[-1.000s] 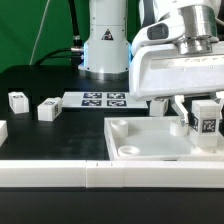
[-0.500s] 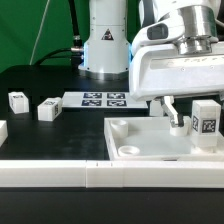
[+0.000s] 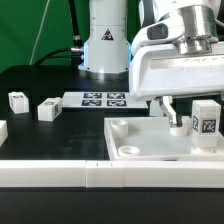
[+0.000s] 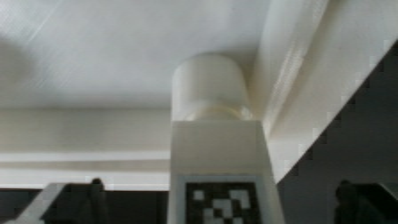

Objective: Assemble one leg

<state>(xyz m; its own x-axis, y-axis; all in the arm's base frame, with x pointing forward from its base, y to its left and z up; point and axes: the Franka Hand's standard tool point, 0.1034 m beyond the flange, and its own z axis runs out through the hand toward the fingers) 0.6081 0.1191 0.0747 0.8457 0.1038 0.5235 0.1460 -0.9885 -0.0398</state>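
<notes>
A white leg (image 3: pixel 206 122) with a square marker tag stands upright on the right corner of the large white tray (image 3: pixel 135 132). My gripper (image 3: pixel 198 114) is open and straddles this leg; one dark finger (image 3: pixel 172 113) stands apart on its left. In the wrist view the leg (image 4: pixel 221 160) fills the middle. Its round peg (image 4: pixel 214 85) points into the tray's corner (image 4: pixel 107 60). The dark fingertips (image 4: pixel 75 203) sit well clear on either side. My gripper (image 4: pixel 221 206) holds nothing.
Two more legs (image 3: pixel 17 100) (image 3: pixel 47 110) lie on the black table at the exterior view's left, and a third (image 3: pixel 2 128) shows at the edge. The marker board (image 3: pixel 105 99) lies behind the tray. A white rail (image 3: pixel 60 172) runs along the front. The robot base (image 3: pixel 105 45) stands behind.
My fingers have opened away from the leg and let it go. The leg stays upright on the tray's corner.
</notes>
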